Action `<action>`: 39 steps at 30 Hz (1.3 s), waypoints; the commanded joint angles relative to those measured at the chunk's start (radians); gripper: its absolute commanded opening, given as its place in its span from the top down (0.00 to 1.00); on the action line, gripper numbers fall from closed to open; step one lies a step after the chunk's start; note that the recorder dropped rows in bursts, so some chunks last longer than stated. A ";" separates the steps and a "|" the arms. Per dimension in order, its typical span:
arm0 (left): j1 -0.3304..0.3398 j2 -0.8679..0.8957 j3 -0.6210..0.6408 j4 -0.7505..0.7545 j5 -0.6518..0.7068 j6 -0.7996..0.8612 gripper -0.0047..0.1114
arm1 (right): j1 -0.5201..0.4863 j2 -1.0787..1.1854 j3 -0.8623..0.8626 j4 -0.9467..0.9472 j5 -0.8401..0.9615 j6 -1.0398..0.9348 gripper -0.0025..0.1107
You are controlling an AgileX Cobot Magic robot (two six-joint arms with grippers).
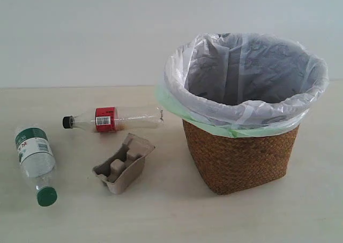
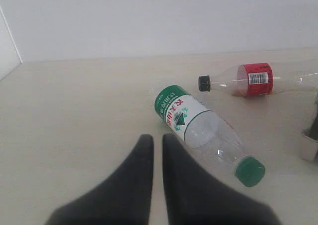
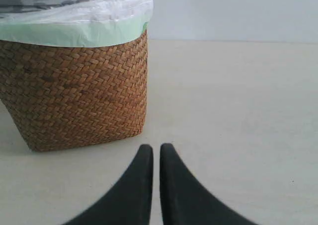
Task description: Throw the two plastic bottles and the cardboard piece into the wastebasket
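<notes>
The stout clear bottle with green cap (image 1: 35,162) (image 2: 206,129) lies flat at the table's left. Behind it lies the slimmer black-capped bottle with the red barcode label (image 1: 113,119) (image 2: 256,80). The grey-beige pulp cardboard piece (image 1: 123,163) sits between them and the wicker wastebasket (image 1: 241,157) (image 3: 74,91), which stands upright with a white bag lining. My left gripper (image 2: 157,138) is shut and empty, held well above the table. The right gripper (image 3: 156,147) is shut and empty, also well above the table. Neither gripper shows in the exterior view.
A pale wooden table (image 1: 161,216) carries everything, with a plain white wall behind. The edge of the cardboard piece (image 2: 312,143) shows at the border of the left wrist view.
</notes>
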 commanded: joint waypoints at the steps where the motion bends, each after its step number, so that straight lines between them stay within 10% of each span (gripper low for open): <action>1: 0.002 -0.002 0.004 0.001 -0.006 -0.010 0.91 | 0.001 -0.006 -0.001 -0.008 -0.009 -0.004 0.96; 8: 0.002 -0.002 0.004 0.001 -0.027 -0.007 0.91 | 0.001 -0.006 -0.001 -0.008 -0.009 -0.004 0.96; 15: 0.002 -0.002 0.004 0.001 -0.496 -0.005 0.91 | 0.001 -0.006 -0.001 -0.008 -0.009 -0.004 0.96; 24: 0.002 -0.002 0.004 0.003 -1.052 -0.577 0.91 | 0.001 -0.006 -0.001 -0.008 -0.009 -0.004 0.96; 39: 0.002 0.474 -0.539 0.334 -0.298 -0.700 0.93 | 0.001 -0.006 -0.001 -0.008 -0.009 -0.004 0.96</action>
